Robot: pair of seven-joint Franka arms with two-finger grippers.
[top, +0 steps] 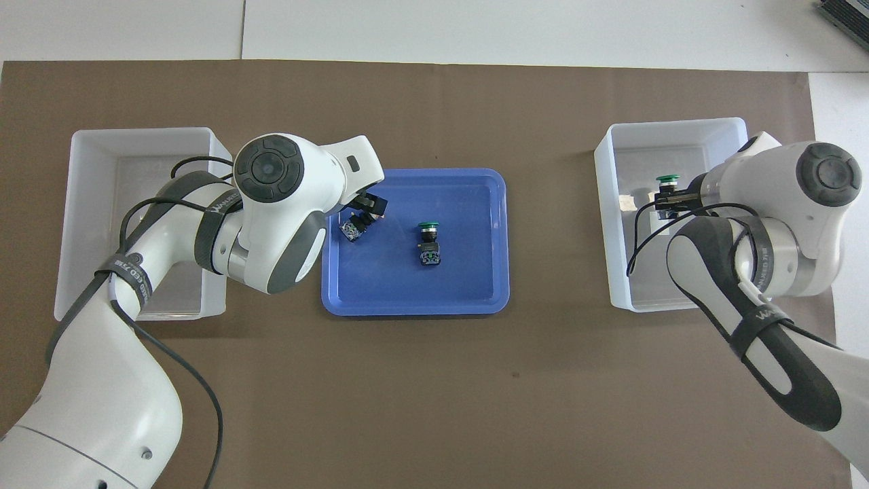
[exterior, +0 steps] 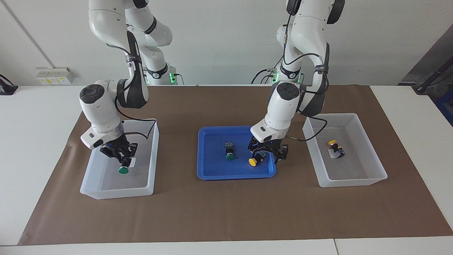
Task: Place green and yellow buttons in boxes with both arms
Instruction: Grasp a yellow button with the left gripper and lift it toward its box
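Observation:
My right gripper [exterior: 122,160] [top: 669,201] is shut on a green button [exterior: 123,170] [top: 667,180], held low inside the box [exterior: 116,193] [top: 672,125] at the right arm's end. My left gripper [exterior: 268,154] [top: 363,210] is open and low over the blue tray [exterior: 212,175] [top: 475,309], its fingers still above a yellow button [exterior: 255,159] [top: 353,228] lying there. A second green button [exterior: 229,150] [top: 428,243] lies mid-tray. Another yellow button [exterior: 336,148] lies in the box [exterior: 354,182] [top: 136,132] at the left arm's end; the arm hides it from overhead.
A brown mat [exterior: 226,212] covers the table under the tray and both boxes. The green-lit bases [exterior: 172,78] [exterior: 277,74] of my two arms stand at the robots' edge. The left arm's elbow [top: 271,204] hangs over the gap between its box and the tray.

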